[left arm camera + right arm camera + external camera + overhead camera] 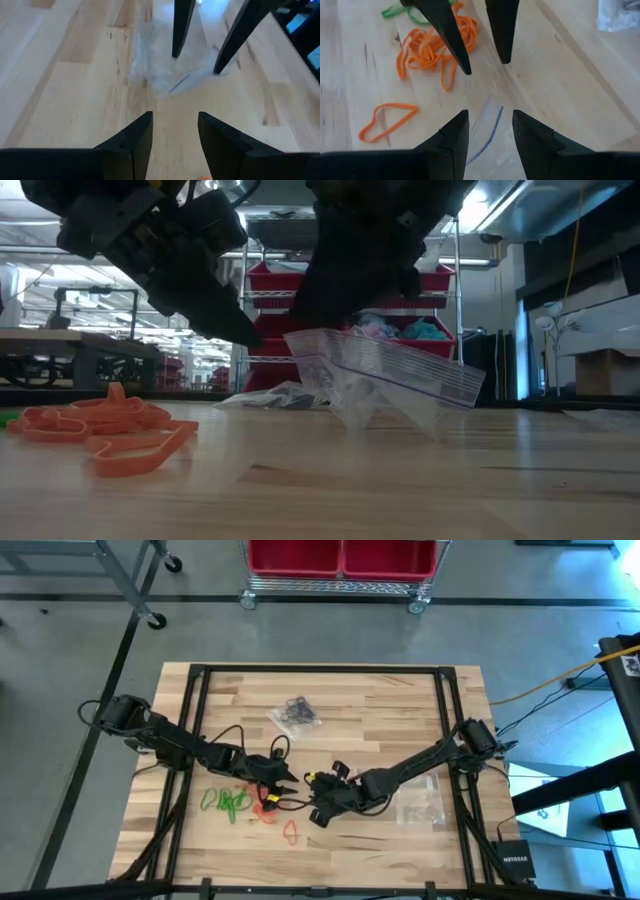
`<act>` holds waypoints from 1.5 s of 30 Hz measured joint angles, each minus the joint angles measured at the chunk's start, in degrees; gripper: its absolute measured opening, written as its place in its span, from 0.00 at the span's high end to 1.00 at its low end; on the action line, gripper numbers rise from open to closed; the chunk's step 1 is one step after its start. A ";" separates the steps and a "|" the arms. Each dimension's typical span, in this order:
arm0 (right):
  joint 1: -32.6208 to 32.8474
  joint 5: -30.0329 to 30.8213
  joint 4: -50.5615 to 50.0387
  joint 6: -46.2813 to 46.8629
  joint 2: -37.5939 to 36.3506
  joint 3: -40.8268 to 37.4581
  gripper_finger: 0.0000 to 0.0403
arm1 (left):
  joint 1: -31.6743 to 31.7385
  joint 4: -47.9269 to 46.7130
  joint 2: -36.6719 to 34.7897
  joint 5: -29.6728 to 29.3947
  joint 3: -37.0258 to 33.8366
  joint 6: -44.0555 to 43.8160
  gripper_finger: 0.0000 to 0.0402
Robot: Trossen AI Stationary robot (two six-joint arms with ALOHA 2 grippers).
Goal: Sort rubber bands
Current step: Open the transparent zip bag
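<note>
Orange rubber band (140, 455), a single loop, lies closest in the low view, flat on the table (380, 700) and just short of both sets of fingertips. Farthest left, the green rubber bands (225, 802) lie in a loose tangle behind the left gripper's fingers, well apart from their tips. Next comes the orange heap (427, 45), a knot of loops beside the left fingers and close under them.

The left gripper (175, 116) hangs low over the wood, its fingers a fair gap apart with nothing between them. Its tips point straight at the right gripper (490, 113), and the two sets of tips nearly meet. The right fingers stand moderately apart. A clear zip bag (400, 375) sits at their tips, tilted with one edge raised off the table; whether the fingers pinch it cannot be told.

Beyond both sets of fingertips, well apart, a bag of black bands (296, 715) lies flat. Farthest right, behind the right fingers and beside that arm, lie spare clear bags (420, 805).
</note>
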 joint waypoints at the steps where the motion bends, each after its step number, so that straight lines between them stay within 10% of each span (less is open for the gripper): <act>1: 0.00 -0.08 -0.32 -0.01 0.00 0.00 0.65 | 0.00 0.37 0.00 0.02 0.02 0.01 0.63; 45: 0.02 2.60 -8.74 1.52 1.33 4.07 0.65 | 0.02 0.24 0.00 -0.05 0.02 0.55 0.63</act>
